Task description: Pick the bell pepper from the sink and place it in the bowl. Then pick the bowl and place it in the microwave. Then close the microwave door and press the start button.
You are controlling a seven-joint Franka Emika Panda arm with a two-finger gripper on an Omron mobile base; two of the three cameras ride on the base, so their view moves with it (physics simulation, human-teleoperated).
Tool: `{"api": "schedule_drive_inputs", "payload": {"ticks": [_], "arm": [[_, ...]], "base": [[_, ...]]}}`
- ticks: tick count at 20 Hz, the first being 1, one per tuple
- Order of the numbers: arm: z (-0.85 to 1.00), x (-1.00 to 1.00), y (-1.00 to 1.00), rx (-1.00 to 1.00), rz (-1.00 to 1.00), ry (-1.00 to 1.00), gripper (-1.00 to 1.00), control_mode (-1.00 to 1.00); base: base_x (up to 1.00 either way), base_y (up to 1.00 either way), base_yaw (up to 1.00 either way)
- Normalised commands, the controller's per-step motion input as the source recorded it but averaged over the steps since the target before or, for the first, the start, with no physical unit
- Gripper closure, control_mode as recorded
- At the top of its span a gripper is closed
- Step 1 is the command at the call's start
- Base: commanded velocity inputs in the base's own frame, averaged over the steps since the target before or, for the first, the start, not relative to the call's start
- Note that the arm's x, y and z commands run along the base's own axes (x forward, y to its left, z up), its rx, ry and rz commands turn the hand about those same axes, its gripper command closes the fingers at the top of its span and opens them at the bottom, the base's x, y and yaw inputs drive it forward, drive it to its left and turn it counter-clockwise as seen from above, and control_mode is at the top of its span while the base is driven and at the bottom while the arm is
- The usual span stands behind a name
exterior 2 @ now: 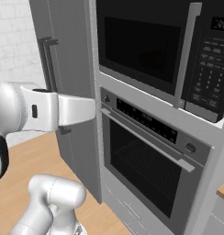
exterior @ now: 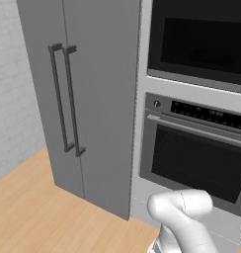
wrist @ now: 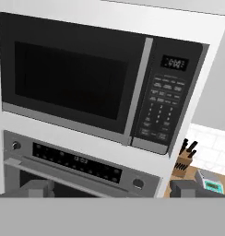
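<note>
Likely the start-button step. Microwave door (wrist: 73, 78) shut, upper left of hand view; keypad (wrist: 162, 108) just right of it, start key too small to tell. Gripper (wrist: 112, 190) spread wide, empty, at bottom centre. Better to narrow the jaws and press squarely with one tip. Grey fridge (exterior: 88, 99) left, oven (exterior: 191, 158) lower right, wood floor (exterior: 28, 207) lower left.

We can read no text here: the microwave (wrist: 100, 83) carries a small lit display (wrist: 174, 63) and rows of labelled keys (wrist: 161, 108), and the oven's control strip (wrist: 76, 161) bears markings, but all are too blurred to make out.
</note>
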Motion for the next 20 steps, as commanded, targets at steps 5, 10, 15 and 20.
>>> {"api": "schedule_drive_inputs", "payload": {"ticks": [5, 10, 15, 20], "arm": [[-0.34, 0.13, 0.00, 0.00, 0.00, 0.00, -1.00, -1.00], [-0.26, 0.09, 0.00, 0.00, 0.00, 0.00, -1.00, -1.00], [-0.20, 0.03, -0.10, 0.00, 0.00, -0.05, -1.00, -1.00], [-0.07, 0.28, -0.14, 0.00, 0.00, -0.09, -1.00, -1.00]], "base": [[0.00, 0.00, 0.00], [0.00, 0.00, 0.00], [0.00, 0.00, 0.00], [0.00, 0.00, 0.00]]}}
